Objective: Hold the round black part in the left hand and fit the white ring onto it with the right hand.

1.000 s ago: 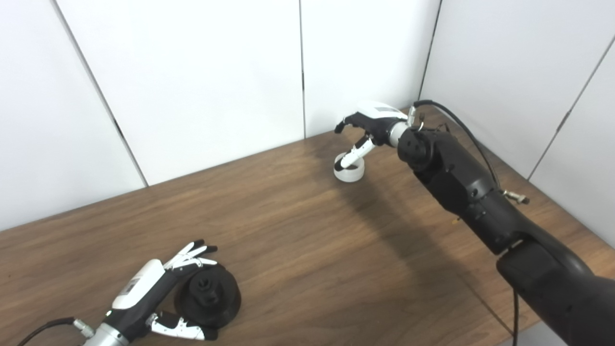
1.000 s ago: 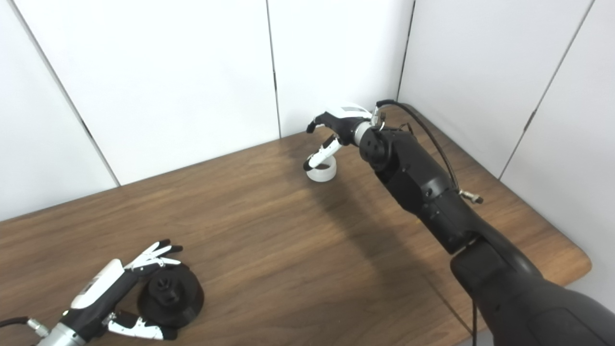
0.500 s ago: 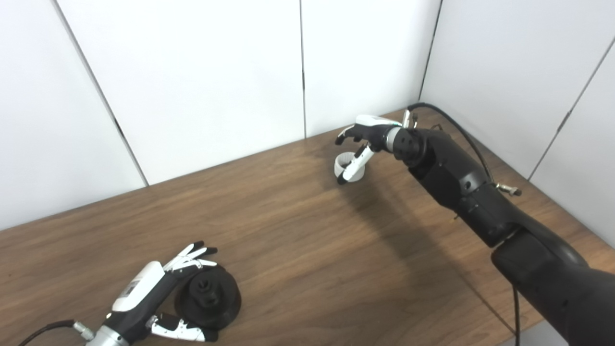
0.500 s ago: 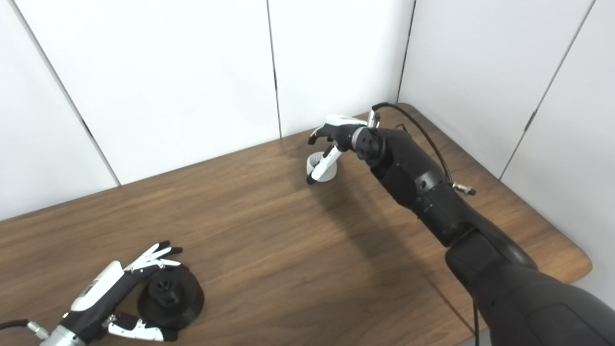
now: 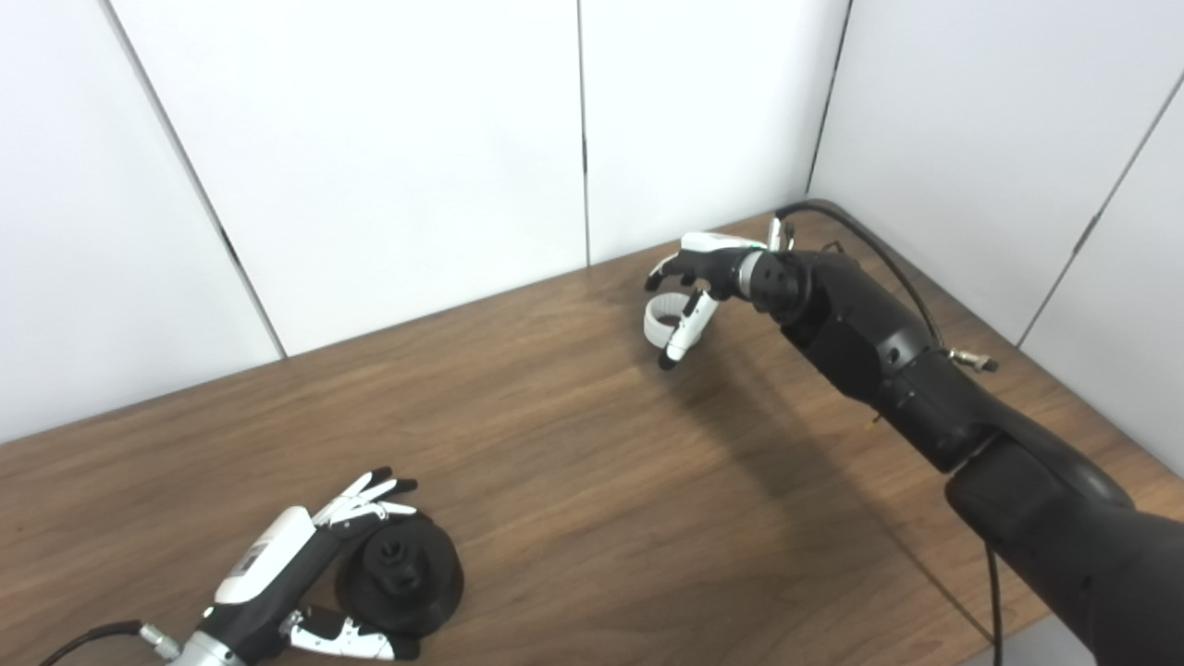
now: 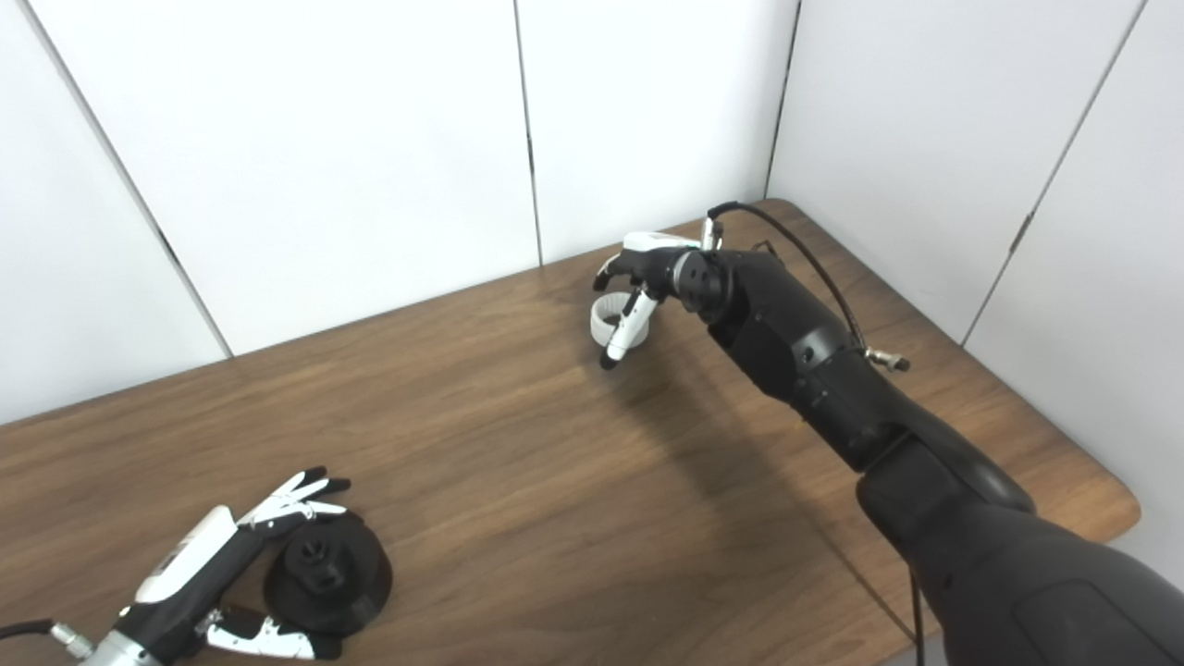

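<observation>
The round black part (image 5: 402, 573) rests on the wooden table (image 5: 573, 481) at the near left. My left hand (image 5: 277, 564) is cupped around it and open: straight fingers lie behind its rim and the thumb in front. At the far side of the table my right hand (image 5: 698, 277) is open around the white ring (image 5: 653, 322). The ring is flat on the table, with the thumb crossing its front and the fingers curled above it.
White wall panels (image 5: 416, 139) close off the back and right of the table. The table's rounded right corner (image 6: 1124, 504) lies near my right arm. A black cable (image 6: 795, 245) loops off that arm's wrist.
My right hand has come down onto the ring and is still open around it; the ring has stayed flat. The left hand and black part have stayed put.
</observation>
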You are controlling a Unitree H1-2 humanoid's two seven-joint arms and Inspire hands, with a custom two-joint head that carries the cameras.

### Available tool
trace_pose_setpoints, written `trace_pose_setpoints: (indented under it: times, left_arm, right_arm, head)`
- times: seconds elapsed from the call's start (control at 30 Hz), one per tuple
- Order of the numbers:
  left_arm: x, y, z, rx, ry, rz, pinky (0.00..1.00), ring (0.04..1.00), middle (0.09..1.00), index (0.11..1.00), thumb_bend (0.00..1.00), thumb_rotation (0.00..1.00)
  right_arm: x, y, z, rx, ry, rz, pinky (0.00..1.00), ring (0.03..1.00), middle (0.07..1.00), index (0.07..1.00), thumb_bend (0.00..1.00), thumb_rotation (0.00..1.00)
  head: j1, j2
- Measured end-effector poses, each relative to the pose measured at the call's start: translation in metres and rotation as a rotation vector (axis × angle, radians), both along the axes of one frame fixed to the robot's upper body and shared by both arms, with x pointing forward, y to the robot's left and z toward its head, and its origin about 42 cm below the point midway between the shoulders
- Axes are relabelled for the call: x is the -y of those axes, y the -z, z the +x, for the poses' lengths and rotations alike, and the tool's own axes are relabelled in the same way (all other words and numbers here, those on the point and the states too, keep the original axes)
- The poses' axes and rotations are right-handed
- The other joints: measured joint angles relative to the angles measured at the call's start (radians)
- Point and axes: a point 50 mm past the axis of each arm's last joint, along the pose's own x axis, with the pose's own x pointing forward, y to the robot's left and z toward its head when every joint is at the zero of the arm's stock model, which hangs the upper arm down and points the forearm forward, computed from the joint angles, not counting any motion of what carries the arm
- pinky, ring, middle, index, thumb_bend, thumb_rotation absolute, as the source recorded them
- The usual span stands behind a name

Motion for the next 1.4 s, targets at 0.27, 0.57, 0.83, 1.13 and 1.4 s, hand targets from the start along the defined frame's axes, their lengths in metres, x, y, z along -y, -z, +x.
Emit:
trace_pose_setpoints:
  times: [0.27, 0.57, 0.83, 1.13, 1.4]
  left_arm:
    - [-0.001, 0.001, -0.001, -0.004, -0.004, -0.002, 0.95, 1.0, 0.926, 0.487, 0.52, 0.07]
    - [-0.004, 0.001, -0.003, -0.013, -0.003, -0.001, 0.96, 1.0, 0.928, 0.487, 0.52, 0.07]
    - [-0.006, 0.001, -0.006, -0.019, -0.006, -0.006, 0.96, 1.0, 0.931, 0.487, 0.52, 0.07]
    - [-0.007, 0.001, -0.006, -0.02, -0.006, -0.007, 0.97, 1.0, 0.93, 0.487, 0.52, 0.07]
    - [-0.009, 0.0, -0.007, -0.022, -0.007, -0.006, 0.97, 1.0, 0.93, 0.488, 0.52, 0.07]
  right_arm:
    - [0.0, 0.001, 0.0, 0.003, -0.004, -0.012, 0.84, 0.888, 0.93, 0.754, 0.93, 0.2]
    - [0.003, 0.003, -0.001, 0.022, 0.006, -0.023, 0.86, 0.888, 0.907, 0.709, 0.88, 0.17]
    - [0.007, 0.009, -0.006, 0.033, 0.011, -0.031, 0.91, 0.904, 0.897, 0.686, 0.82, 0.14]
    - [0.009, 0.013, -0.008, 0.043, 0.013, -0.037, 0.91, 0.895, 0.873, 0.638, 0.8, 0.11]
    - [0.013, 0.02, -0.015, 0.102, 0.019, -0.032, 0.89, 0.863, 0.828, 0.486, 0.52, 0.13]
  head:
    - [0.003, 0.008]
    - [0.003, 0.011]
    - [0.005, 0.018]
    - [0.006, 0.021]
    - [0.011, 0.029]
